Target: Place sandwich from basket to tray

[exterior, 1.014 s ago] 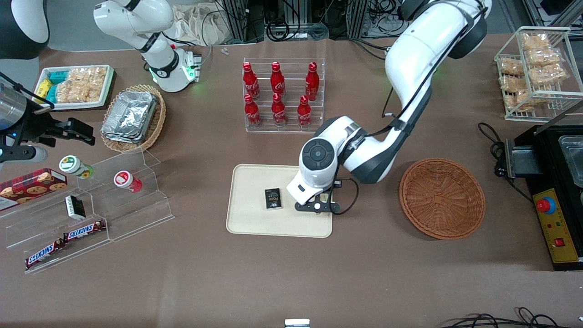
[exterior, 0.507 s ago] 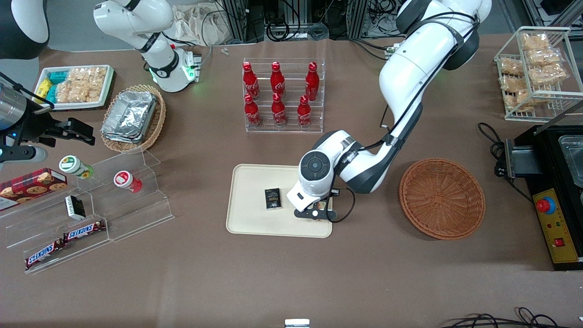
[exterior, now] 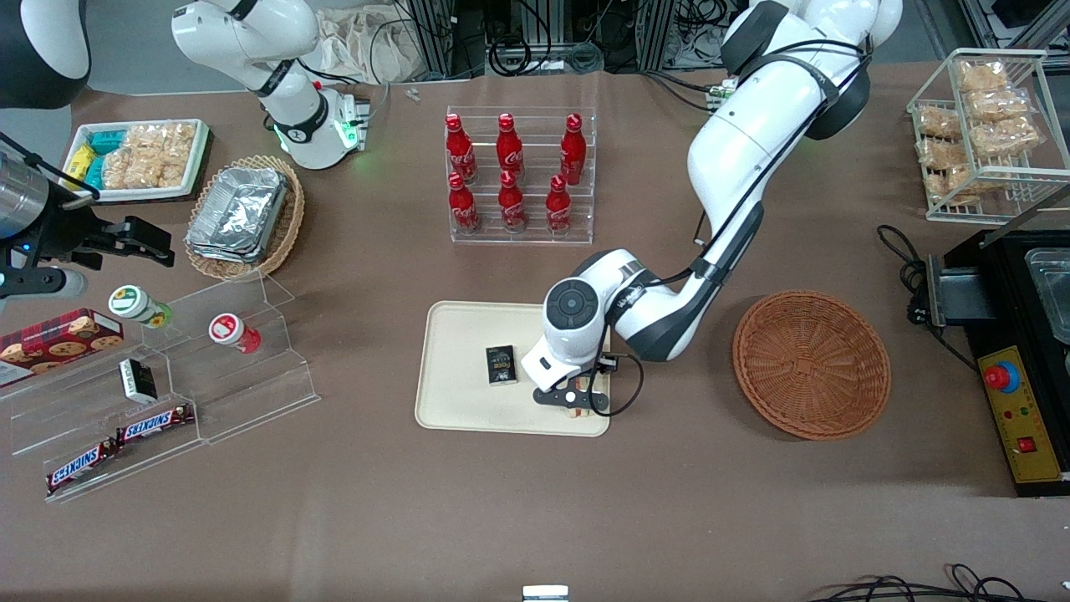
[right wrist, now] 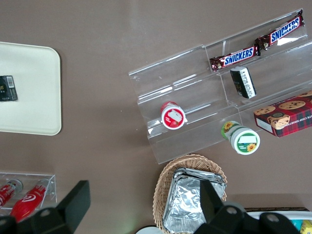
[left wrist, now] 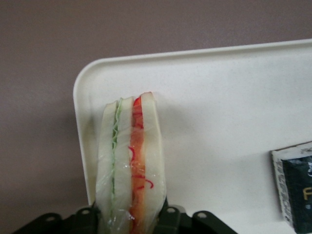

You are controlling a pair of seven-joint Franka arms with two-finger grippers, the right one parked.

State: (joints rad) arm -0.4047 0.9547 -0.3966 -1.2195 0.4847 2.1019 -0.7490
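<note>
Since a second before, the gripper had moved lower and nearer to the front camera, over the corner of the tray that lies closest to the basket. Its fingers were closed on the sandwich, one on each bread side, gripping the wide end. The sandwich stood on its edge between them, wrapped in clear film. Green filling ran down near one finger and red-orange filling near the other. The pointed end of the sandwich stuck out away from the fingers, reaching toward the rounded corner of the tray. From the wrist view I could not tell if the sandwich touched the tray or hung just above it. A small black packet lay flat on the tray, just beside the fingers, toward the parked arm's end of the table. The basket sat well apart from the fingers, toward the working arm's end.
</note>
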